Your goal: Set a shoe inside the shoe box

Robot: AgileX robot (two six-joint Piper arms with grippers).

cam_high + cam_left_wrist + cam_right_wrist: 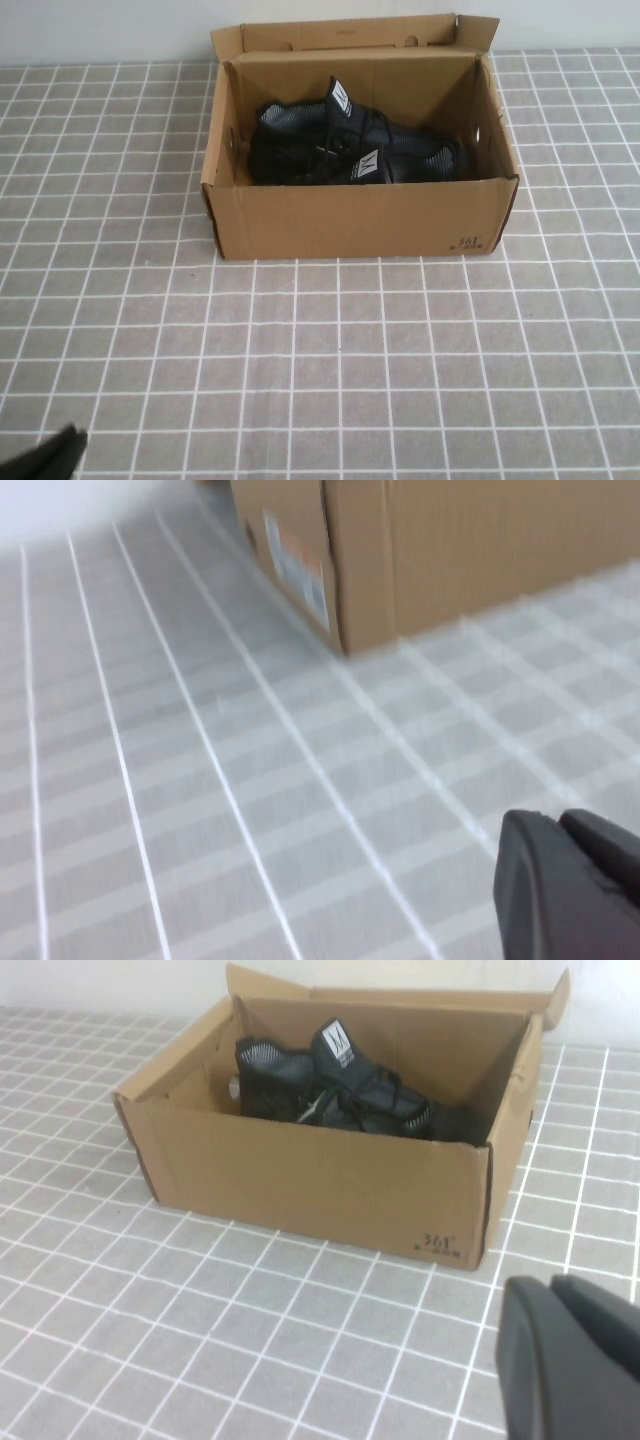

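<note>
The brown cardboard shoe box (pixel 360 215) stands open at the far middle of the table, lid flap up at the back. Two black knit sneakers lie inside it. The shoe (pixel 300 160) lies nearer the front wall, its white logo tag up. Its pair-mate (pixel 410 140), with grey lining showing, lies behind it. My left gripper (pixel 60 455) is shut and empty, low at the near left, far from the box. In the left wrist view its fingers (pixel 540 880) rest together well away from a box corner (pixel 450 550). My right gripper (pixel 548 1290) is shut, empty, high above the table, well away from the box.
The table is covered by a grey cloth with a white grid (pixel 320 370). A pale wall runs behind the box. The right arm is out of the high view.
</note>
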